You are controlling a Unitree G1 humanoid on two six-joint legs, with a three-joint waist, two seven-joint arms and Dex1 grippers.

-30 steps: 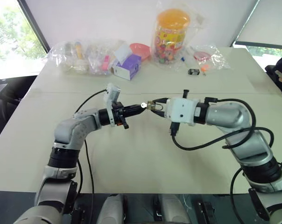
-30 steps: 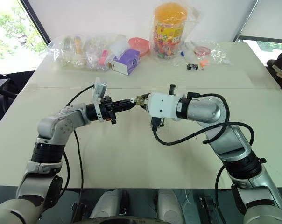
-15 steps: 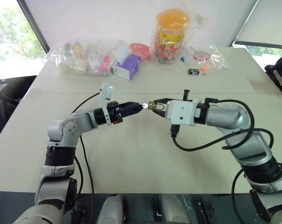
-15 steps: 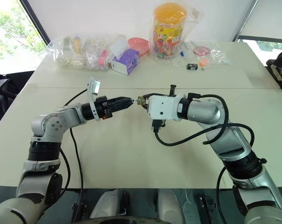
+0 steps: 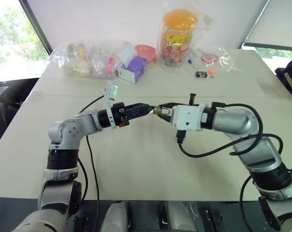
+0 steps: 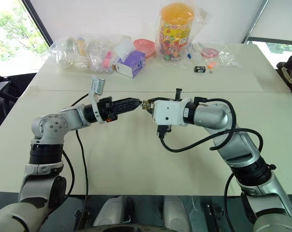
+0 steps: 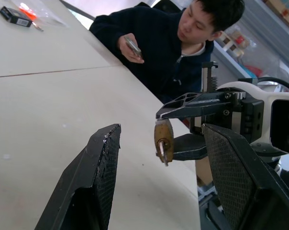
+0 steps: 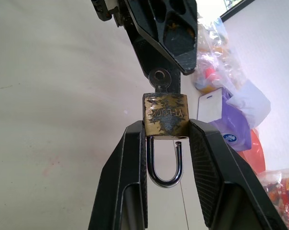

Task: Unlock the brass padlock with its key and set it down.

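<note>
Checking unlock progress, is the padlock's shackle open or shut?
Open: on the brass padlock, one shackle leg hangs free of the body.

A wide cream table [image 5: 151,159] is stretching out beneath and beyond the fingers, a faint seam running across it on their far side. Past that seam, plastic bags [image 5: 88,58] of oddments, a purple box [image 5: 132,69], a pink bowl [image 5: 145,50] and an orange-lidded jar [image 5: 178,36] are lining the table's far edge under a plain white wall [image 5: 97,19]. Daylight is coming through windows [image 5: 10,38] at both far corners, and a person in a dark top [image 7: 163,52] is sitting beyond the table's edge.
</note>
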